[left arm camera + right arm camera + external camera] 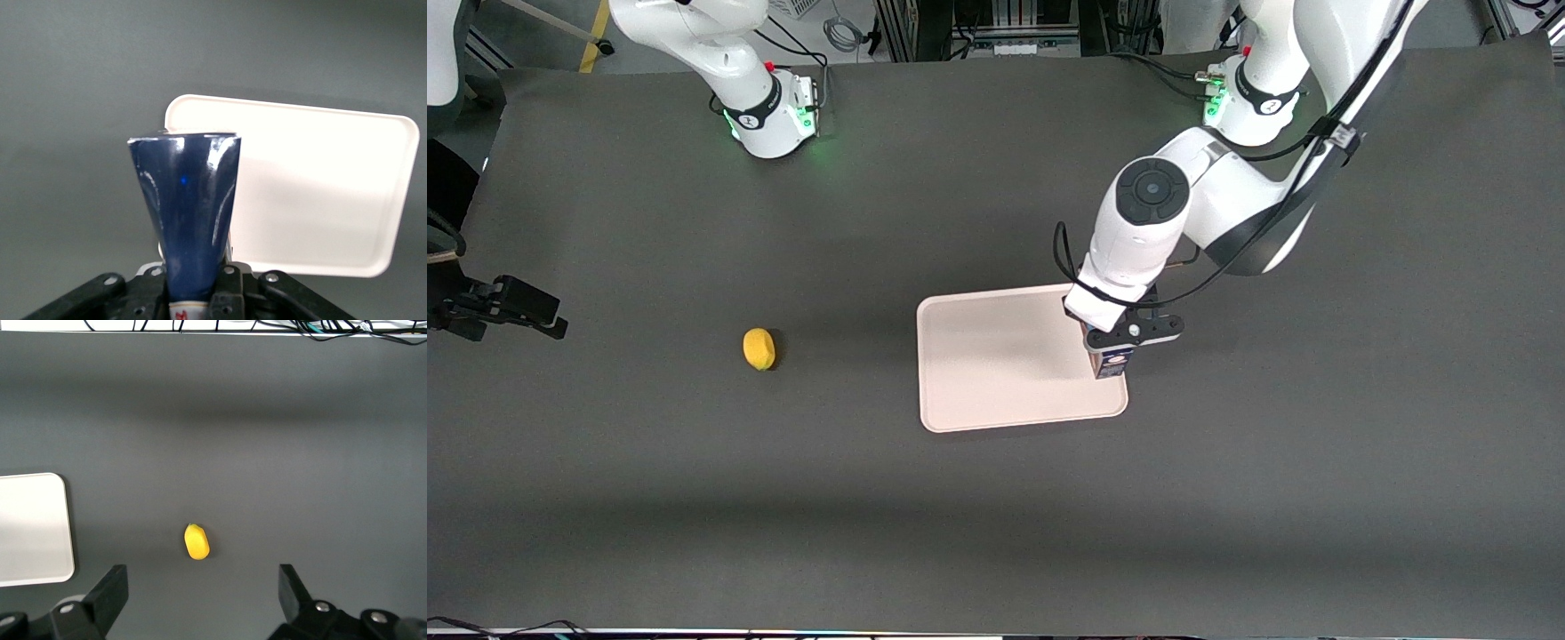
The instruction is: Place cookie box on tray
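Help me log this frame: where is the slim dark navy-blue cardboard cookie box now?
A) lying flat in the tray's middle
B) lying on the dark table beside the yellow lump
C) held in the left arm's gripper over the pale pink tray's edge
C: the gripper is shut on the cookie box, over the tray edge toward the working arm's end.

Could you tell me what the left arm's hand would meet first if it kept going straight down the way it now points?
Most likely the tray. The hand points downward, gripping the cookie box upright over the tray's edge toward the working arm's end, so the box's lower end would probably touch the tray first; height above it is unclear.
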`<action>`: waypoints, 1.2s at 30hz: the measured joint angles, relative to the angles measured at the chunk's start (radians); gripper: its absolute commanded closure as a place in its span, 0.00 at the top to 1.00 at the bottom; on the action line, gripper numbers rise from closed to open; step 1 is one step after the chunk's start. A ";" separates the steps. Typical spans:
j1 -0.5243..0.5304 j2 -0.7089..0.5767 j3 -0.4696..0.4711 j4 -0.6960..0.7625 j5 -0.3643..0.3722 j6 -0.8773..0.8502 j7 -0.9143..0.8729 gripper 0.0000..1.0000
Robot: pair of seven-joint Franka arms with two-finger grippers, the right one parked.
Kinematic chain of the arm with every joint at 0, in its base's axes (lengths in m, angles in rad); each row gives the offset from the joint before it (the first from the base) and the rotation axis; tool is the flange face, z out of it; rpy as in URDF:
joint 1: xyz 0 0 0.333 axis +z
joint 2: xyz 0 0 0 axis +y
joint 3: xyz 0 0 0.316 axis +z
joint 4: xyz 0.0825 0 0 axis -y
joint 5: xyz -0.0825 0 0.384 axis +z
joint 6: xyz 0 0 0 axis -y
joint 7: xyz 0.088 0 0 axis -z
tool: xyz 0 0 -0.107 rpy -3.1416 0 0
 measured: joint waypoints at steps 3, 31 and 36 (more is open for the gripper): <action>-0.002 0.007 0.000 -0.041 0.040 0.048 -0.027 0.18; -0.029 0.175 0.000 -0.101 0.298 0.161 -0.257 0.22; -0.030 0.180 0.000 -0.101 0.319 0.161 -0.256 0.22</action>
